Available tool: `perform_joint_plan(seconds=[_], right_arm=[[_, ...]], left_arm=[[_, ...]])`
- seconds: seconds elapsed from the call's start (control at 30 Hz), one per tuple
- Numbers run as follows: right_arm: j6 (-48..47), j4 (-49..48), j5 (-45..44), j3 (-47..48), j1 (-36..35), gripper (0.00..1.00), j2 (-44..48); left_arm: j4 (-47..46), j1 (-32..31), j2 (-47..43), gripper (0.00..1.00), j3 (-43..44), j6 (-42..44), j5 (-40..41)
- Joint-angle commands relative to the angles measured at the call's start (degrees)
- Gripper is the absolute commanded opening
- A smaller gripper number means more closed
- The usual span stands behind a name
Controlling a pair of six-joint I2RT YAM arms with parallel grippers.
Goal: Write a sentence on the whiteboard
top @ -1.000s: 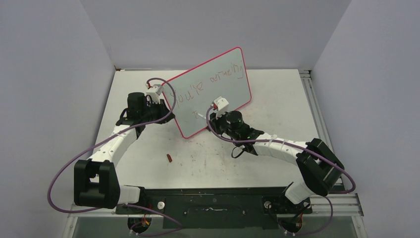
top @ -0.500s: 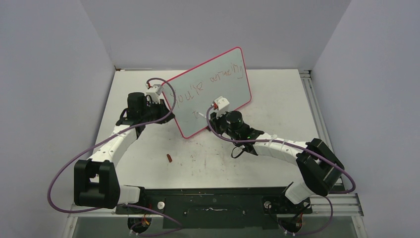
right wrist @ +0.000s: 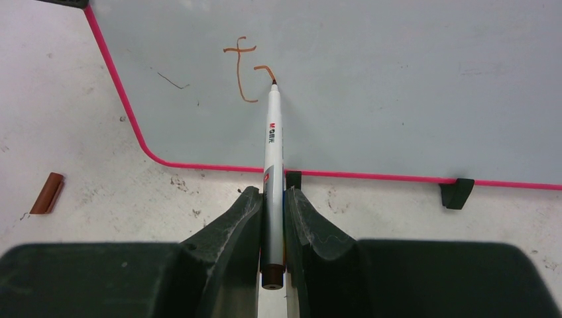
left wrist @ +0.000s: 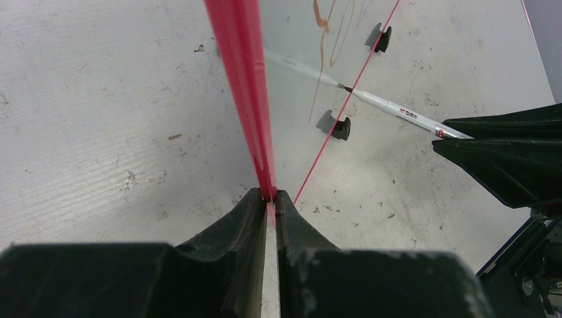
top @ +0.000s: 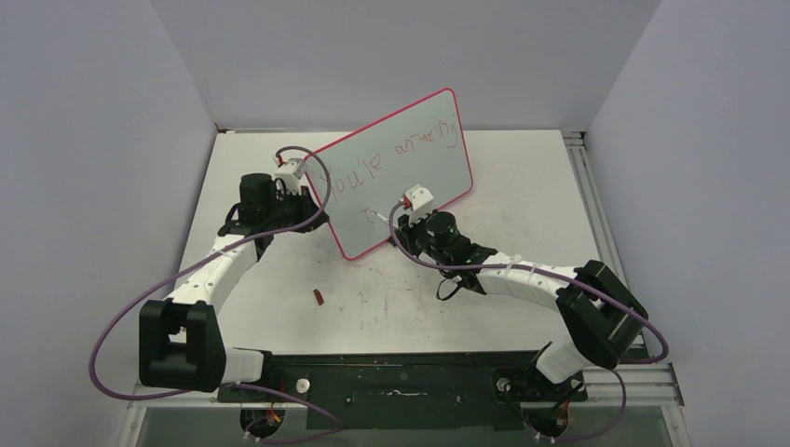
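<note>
The whiteboard (top: 410,177) stands tilted on the table on black clip feet (right wrist: 457,192), its pink-red rim (left wrist: 242,79) pinched between the jaws of my left gripper (left wrist: 270,195) at the left edge. The sentence (top: 391,154) runs in reddish-brown across the upper board; below it a "t" and a short stroke (right wrist: 242,69) begin a second line. My right gripper (right wrist: 272,195) is shut on a white marker (right wrist: 272,146), whose tip touches the board right after that stroke.
A brown marker cap (top: 318,297) lies on the table in front of the board, left of my right arm (top: 522,275). Grey walls close in the table on three sides. A metal rail (top: 596,214) runs along the right edge.
My right gripper has shifted slightly to the right along the board, and the marker has added a short stroke after the "t". The left arm and board have not moved.
</note>
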State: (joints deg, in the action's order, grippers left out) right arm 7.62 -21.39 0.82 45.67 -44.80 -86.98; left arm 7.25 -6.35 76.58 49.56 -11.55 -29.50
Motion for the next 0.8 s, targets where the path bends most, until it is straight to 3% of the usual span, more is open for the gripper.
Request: perform_joint_plan(seconds=[0.0,0.77], right_arm=[[0.51,-1.07,-2.25,-1.35,-0.26,0.05,1.93],[0.77,-1.26,-3.26,-1.29,-1.06,0.05,2.25]], left_arm=[[-0.65,-0.86,-0.65,0.07,2.56,-0.14,-1.83],[-0.7,-0.95,-0.88,0.07,2.56,-0.13,-1.67]])
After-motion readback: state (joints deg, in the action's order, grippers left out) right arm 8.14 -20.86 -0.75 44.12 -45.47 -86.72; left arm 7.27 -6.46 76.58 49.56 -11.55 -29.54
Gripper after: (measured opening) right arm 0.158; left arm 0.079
